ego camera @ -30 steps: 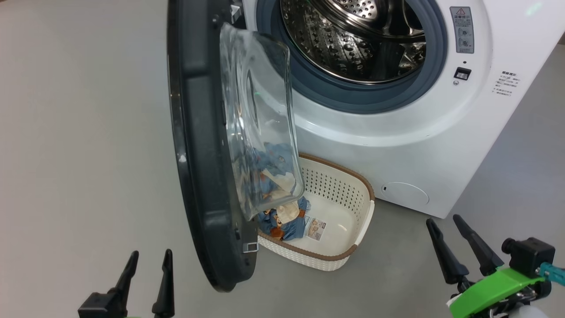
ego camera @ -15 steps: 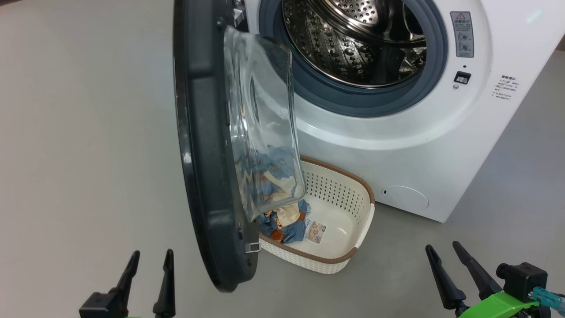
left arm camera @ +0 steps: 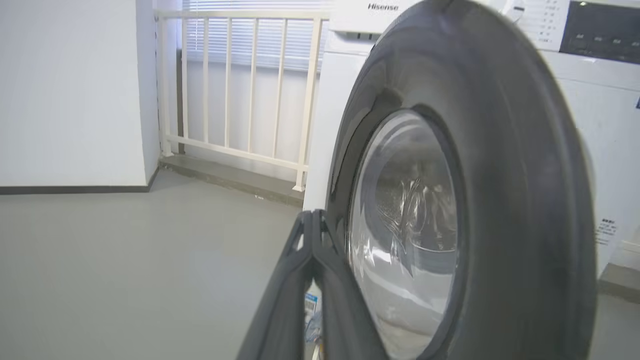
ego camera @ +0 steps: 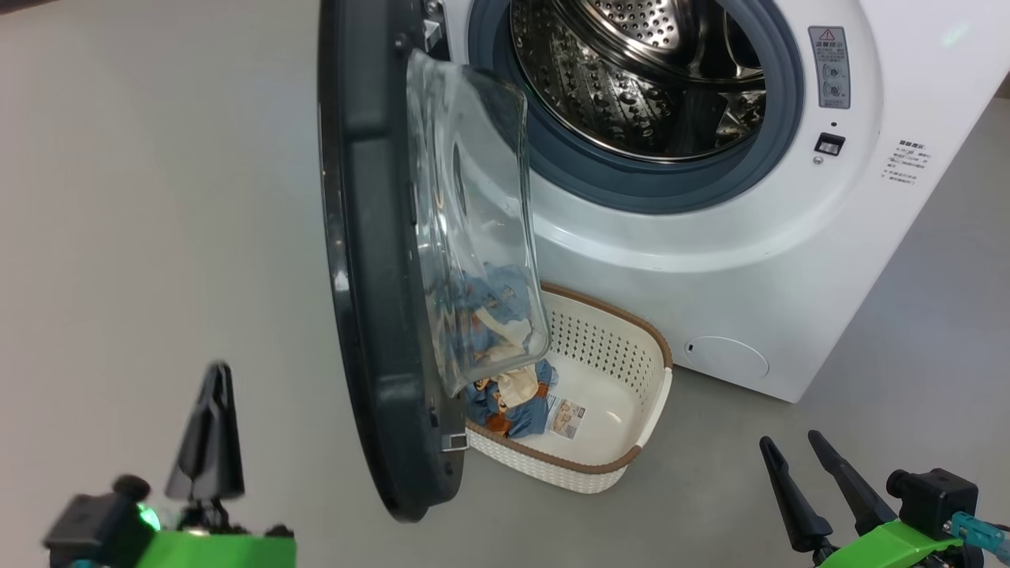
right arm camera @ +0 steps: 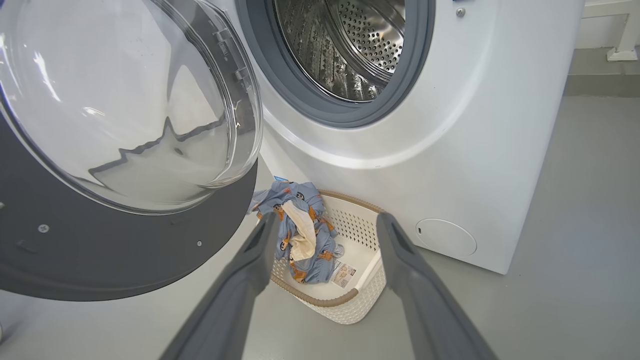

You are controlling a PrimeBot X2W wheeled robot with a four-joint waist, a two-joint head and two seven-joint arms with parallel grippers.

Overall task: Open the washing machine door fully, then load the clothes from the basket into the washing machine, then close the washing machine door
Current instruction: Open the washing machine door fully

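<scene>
From my seat, the washer (ego camera: 710, 252) has its door (ego camera: 363, 276) swung out on the left side of the opening. The door is nearly edge-on to the head camera, with its glass bowl (ego camera: 473, 237) bulging toward the machine. The drum (ego camera: 639, 71) lies open behind the grey seal (ego camera: 568, 170), and what I see of it is perforated steel.

The basket (ego camera: 607, 347) sits on the floor (ego camera: 118, 237) just in front of the washer, below the opening, with its left end tucked under the door's lower edge. The clothes (ego camera: 509, 398) are in the basket, heaped at that left end: blue fabric with orange-brown bears and a cream piece on top. In the head view I see the upper part of the heap through the glass bowl. The rest of the basket shows its white bottom, with a paper label (ego camera: 566, 416) just beside the heap.

My left gripper (ego camera: 215, 379) is at lower left, on the outer side of the door, fingers pressed together tip to tip with nothing between them. In the left wrist view the tips overlap the door's black ring, but that view is smeared, so I cannot tell whether they touch. The head view suggests a gap. My right gripper (ego camera: 789, 440) hangs at lower right, fingers spread wide and empty, well apart from the basket. Its wrist camera looks between them at the clothes.
</scene>
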